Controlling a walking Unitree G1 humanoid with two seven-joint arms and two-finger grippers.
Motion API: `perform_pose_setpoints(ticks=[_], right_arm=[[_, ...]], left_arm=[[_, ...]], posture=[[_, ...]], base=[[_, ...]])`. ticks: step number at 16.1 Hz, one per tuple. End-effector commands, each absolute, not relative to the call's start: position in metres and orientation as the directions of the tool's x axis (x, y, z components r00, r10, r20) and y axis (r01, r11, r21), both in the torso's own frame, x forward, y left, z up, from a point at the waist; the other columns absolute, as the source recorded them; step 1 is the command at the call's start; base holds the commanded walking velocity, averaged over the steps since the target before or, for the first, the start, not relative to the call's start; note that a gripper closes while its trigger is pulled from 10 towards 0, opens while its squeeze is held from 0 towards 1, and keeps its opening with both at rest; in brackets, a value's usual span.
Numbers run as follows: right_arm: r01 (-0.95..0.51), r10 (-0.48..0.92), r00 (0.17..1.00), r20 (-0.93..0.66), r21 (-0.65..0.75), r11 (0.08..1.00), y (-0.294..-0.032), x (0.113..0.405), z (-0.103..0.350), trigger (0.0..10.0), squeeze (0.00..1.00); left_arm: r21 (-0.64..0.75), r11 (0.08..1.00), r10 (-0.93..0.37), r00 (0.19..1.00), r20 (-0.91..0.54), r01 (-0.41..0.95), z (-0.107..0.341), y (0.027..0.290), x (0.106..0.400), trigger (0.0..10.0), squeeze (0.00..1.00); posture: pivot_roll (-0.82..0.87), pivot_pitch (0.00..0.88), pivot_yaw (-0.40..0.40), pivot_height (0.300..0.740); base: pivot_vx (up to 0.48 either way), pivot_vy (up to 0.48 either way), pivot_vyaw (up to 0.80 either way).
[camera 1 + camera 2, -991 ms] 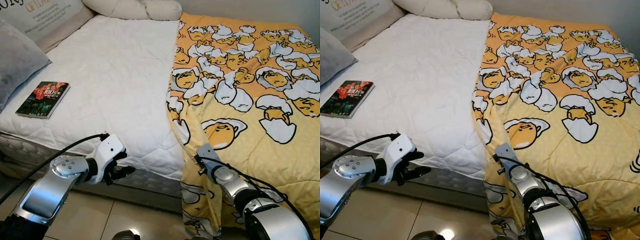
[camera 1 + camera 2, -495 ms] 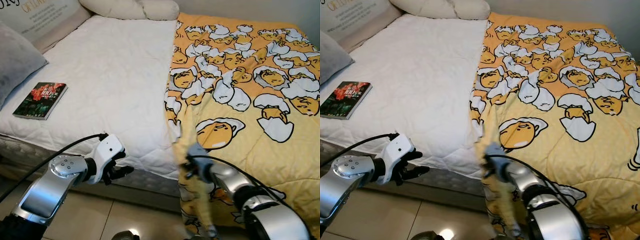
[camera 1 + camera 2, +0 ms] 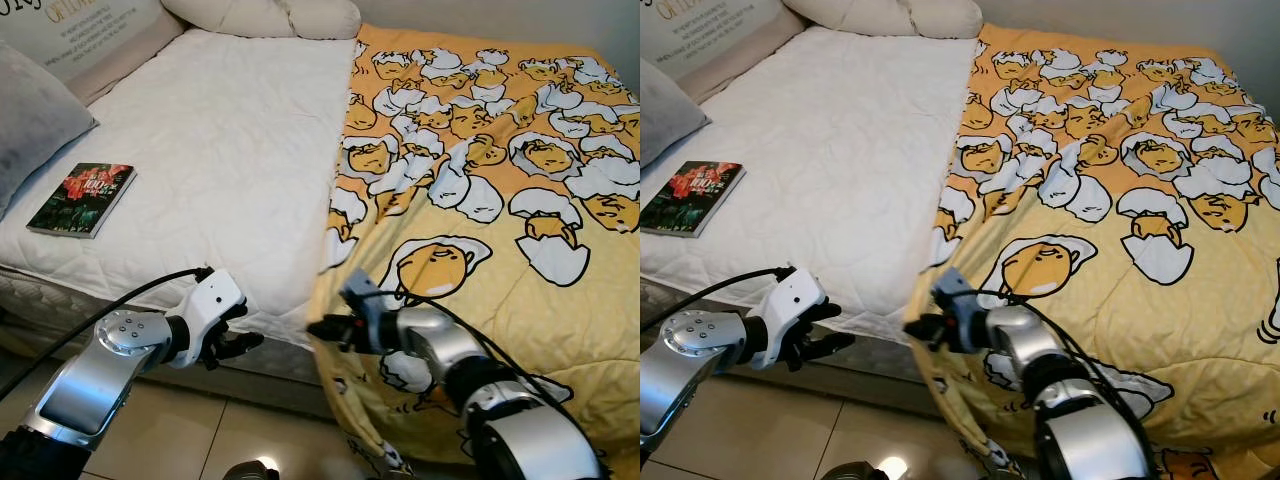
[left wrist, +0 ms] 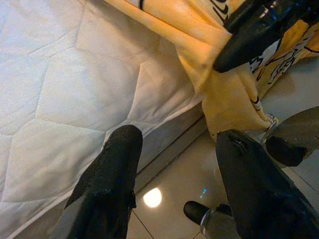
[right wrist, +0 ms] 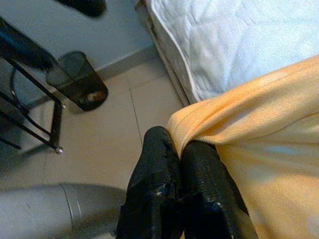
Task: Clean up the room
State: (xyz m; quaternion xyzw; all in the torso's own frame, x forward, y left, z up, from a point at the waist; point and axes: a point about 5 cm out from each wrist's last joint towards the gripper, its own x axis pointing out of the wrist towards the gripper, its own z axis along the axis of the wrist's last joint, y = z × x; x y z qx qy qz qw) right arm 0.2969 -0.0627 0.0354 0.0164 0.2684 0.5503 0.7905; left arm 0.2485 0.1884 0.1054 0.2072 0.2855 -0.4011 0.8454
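Blanket (image 3: 500, 200): yellow, egg-cartoon print; covers the robot's-right half of the bed, its left edge lying on the white mattress (image 3: 220, 150).
Right gripper (image 3: 322, 328): at the bed's near edge, fingers pinched closed on the blanket's edge.
Left gripper (image 3: 240, 338): fingers spread, holding nothing, just off the mattress's near edge above tiled floor (image 3: 200, 440).
Book (image 3: 83, 199): flat on the mattress's left side, near the edge.
Bin (image 5: 77, 80): dark, on the floor beside the bed; contents unclear.
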Motion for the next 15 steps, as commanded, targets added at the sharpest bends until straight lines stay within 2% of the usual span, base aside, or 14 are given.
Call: perform_pose_setpoints(ticks=[1, 2, 3, 4, 5, 6, 7, 9, 11, 13, 15], right_arm=[[-0.883, 0.916, 0.192, -0.353, 0.345, 0.319, -0.048, 0.296, 0.044, 1.5, 0.00], [-0.887, 0.910, 0.188, -0.368, 0.333, 0.318, -0.046, 0.295, 0.042, 7.6, 0.00], [-0.891, 0.892, 0.192, -0.409, 0.307, 0.333, -0.045, 0.293, 0.038, 10.0, 0.00], [-0.886, 0.854, 0.196, -0.483, 0.285, 0.365, -0.048, 0.288, 0.028, 10.0, 0.64], [-0.878, 0.822, 0.232, -0.520, 0.252, 0.407, -0.050, 0.288, 0.023, 10.0, 0.87], [-0.844, 0.789, 0.300, -0.536, 0.237, 0.482, -0.051, 0.290, 0.020, 10.0, 1.00], [-0.812, 0.769, 0.347, -0.536, 0.239, 0.533, -0.052, 0.291, 0.018, 10.0, 1.00], [-0.790, 0.772, 0.360, -0.524, 0.269, 0.551, -0.051, 0.289, 0.016, 10.0, 1.00], [-0.789, 0.858, 0.306, -0.413, 0.394, 0.471, -0.039, 0.285, 0.022, 10.0, 1.00], [-0.796, 0.884, 0.283, -0.373, 0.422, 0.433, -0.038, 0.286, 0.026, 10.0, 1.00], [-0.783, 0.861, 0.330, -0.386, 0.398, 0.478, -0.047, 0.291, 0.027, 10.0, 1.00]], left_arm=[[0.146, 0.592, -0.549, 0.529, -0.647, 0.792, 0.111, 0.192, 0.253, 10.0, 0.00], [0.147, 0.592, -0.548, 0.529, -0.647, 0.793, 0.111, 0.192, 0.253, 10.0, 0.00], [0.148, 0.591, -0.548, 0.530, -0.648, 0.793, 0.111, 0.192, 0.254, 10.0, 0.00], [0.150, 0.589, -0.549, 0.529, -0.647, 0.794, 0.111, 0.191, 0.254, 10.0, 0.00], [0.150, 0.587, -0.550, 0.528, -0.648, 0.796, 0.110, 0.190, 0.254, 10.0, 0.00], [0.151, 0.585, -0.550, 0.527, -0.648, 0.797, 0.110, 0.190, 0.253, 10.0, 0.00], [0.151, 0.584, -0.551, 0.526, -0.648, 0.798, 0.110, 0.190, 0.254, 10.0, 0.00], [0.154, 0.583, -0.549, 0.526, -0.649, 0.798, 0.110, 0.190, 0.255, 10.0, 0.00], [0.164, 0.586, -0.545, 0.535, -0.645, 0.794, 0.111, 0.191, 0.258, 10.0, 0.00], [0.167, 0.591, -0.545, 0.543, -0.639, 0.789, 0.112, 0.191, 0.260, 10.0, 0.00], [0.158, 0.611, -0.548, 0.558, -0.623, 0.776, 0.111, 0.190, 0.260, 10.0, 0.00]], posture=[[0.08, 0.000, 0.011, 0.740], [0.08, 0.000, 0.011, 0.740], [0.08, 0.000, 0.011, 0.740], [0.08, 0.000, 0.012, 0.740], [0.08, 0.000, 0.013, 0.740], [0.08, 0.000, 0.014, 0.740], [0.08, 0.000, 0.014, 0.740], [0.09, 0.000, 0.016, 0.740], [0.09, 0.000, 0.016, 0.740], [0.09, 0.000, 0.019, 0.740], [0.07, 0.000, 0.018, 0.740]], base=[[0.000, 0.000, 0.00], [0.000, 0.000, 0.00], [0.000, 0.000, 0.00], [0.000, 0.000, 0.00], [0.000, 0.000, 0.00], [0.000, 0.000, 0.00], [0.000, 0.000, 0.00], [0.000, 0.000, 0.00], [0.000, 0.000, 0.00], [0.000, 0.000, 0.00], [0.000, 0.000, 0.00]])
